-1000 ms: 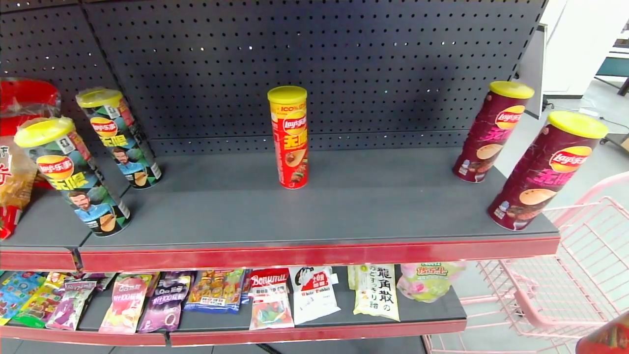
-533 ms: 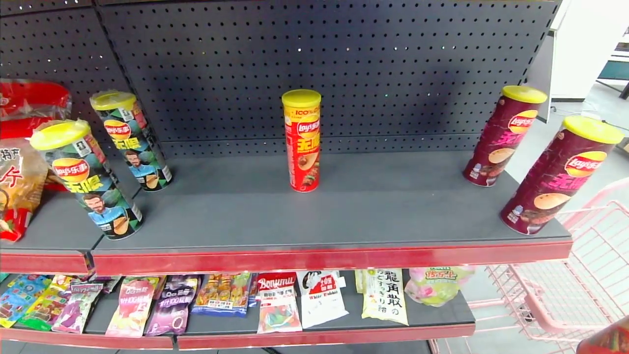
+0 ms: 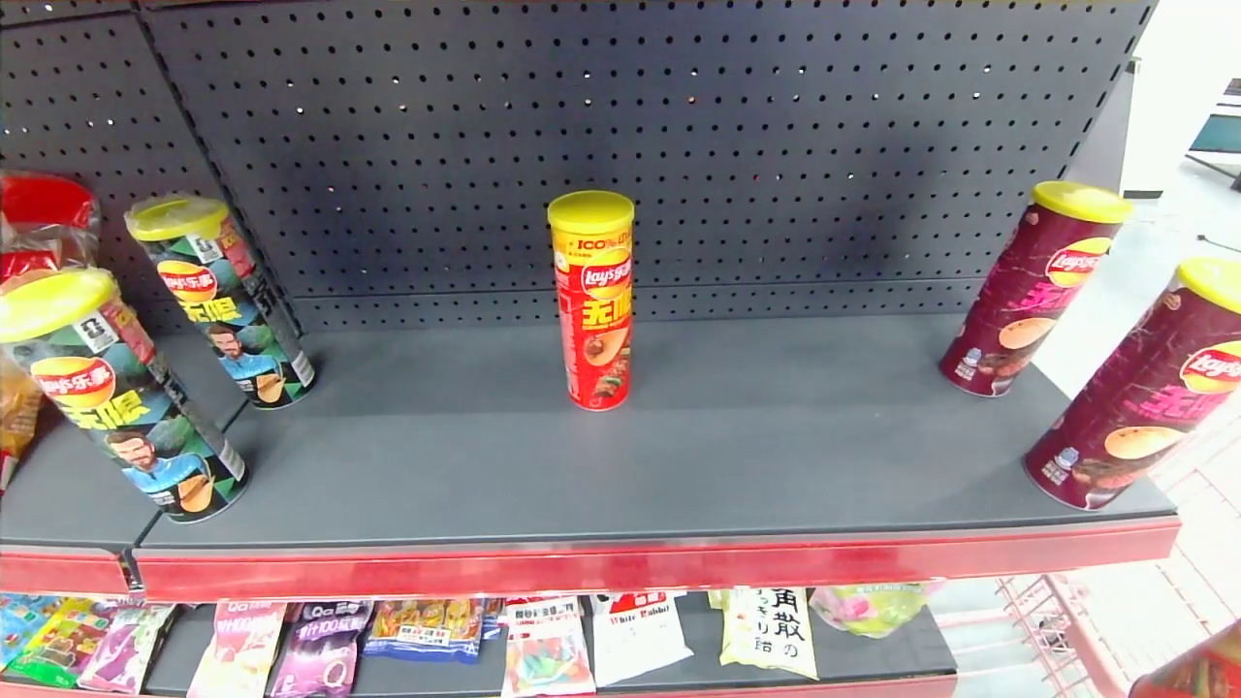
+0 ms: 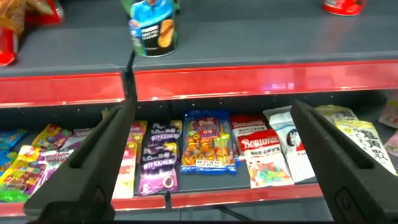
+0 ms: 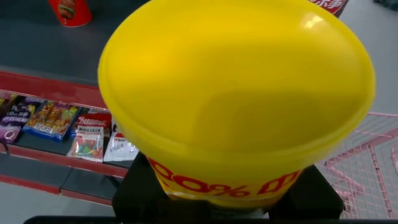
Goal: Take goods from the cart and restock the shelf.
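The right end effector (image 5: pixel 225 198) is clamped on the held can (image 5: pixel 236 93), its dark fingers pressed against the red body on both sides just under the wide yellow lid. The held can is kept upright in front of the shelf (image 3: pixel 727 446) and lower than its red front edge, out toward the shelf's right end. The pink wire cart (image 3: pixel 1066 630) is seen just beside and beneath it. On the grey shelf board a red can (image 3: pixel 591 301) with a yellow lid is stood upright near the middle, well apart from the held can and close to the pegboard (image 3: pixel 679 126) at the back. Two maroon cans (image 3: pixel 1033 291) are placed at the right end, one behind the other, the front one near the shelf's front corner. Two green cans (image 3: pixel 223 301) are set in the same way at the left end. The left end effector (image 4: pixel 217 168) is held with its fingers wide apart and nothing between them. It is faced toward the lower shelf (image 4: pixel 205 196), where flat snack packets (image 4: pixel 205 143) are laid in a row under the red front edge.
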`<state>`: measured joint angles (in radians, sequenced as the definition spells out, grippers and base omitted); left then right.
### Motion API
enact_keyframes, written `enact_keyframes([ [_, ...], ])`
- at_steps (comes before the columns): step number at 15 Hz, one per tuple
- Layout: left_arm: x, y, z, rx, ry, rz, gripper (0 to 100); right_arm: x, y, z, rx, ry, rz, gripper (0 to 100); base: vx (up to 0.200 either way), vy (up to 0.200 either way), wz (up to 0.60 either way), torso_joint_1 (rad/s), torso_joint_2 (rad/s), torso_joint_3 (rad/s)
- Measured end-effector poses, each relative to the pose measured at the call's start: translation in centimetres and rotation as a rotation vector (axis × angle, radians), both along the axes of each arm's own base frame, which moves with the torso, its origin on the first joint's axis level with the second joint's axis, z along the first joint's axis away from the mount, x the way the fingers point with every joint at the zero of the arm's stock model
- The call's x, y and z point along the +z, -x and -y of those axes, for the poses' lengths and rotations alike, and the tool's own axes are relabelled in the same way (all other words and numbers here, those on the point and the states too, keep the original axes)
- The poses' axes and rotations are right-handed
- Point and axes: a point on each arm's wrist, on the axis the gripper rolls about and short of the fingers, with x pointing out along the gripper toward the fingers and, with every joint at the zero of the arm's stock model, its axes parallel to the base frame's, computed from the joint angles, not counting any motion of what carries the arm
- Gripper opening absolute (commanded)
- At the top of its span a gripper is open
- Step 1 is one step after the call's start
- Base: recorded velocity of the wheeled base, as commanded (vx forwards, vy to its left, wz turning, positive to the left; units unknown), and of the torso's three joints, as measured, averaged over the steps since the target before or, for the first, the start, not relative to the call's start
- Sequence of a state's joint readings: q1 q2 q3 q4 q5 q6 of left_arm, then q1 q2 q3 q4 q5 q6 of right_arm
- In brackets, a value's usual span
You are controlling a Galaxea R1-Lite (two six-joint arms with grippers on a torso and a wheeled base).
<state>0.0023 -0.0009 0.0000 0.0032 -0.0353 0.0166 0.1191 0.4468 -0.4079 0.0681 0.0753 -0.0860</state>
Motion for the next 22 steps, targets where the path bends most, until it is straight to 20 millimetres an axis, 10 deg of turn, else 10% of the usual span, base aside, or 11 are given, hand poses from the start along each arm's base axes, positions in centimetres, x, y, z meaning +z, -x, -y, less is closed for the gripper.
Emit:
enact_keyframes([
  [17,0.2,-0.1,0.1,-0.073,-0.041,-0.018,100,0.8,-1.0,-0.7,0.257,0.0,-0.029,0,0.024,0.0,0.0,0.001,0.0,0.001],
  [22,8.8,-1.4,0.3,-0.207,-0.021,0.006,100,1.1,-2.2,-1.1,0.299,0.005,-0.075,0,0.0,0.0,0.0,0.0,0.0,0.0],
])
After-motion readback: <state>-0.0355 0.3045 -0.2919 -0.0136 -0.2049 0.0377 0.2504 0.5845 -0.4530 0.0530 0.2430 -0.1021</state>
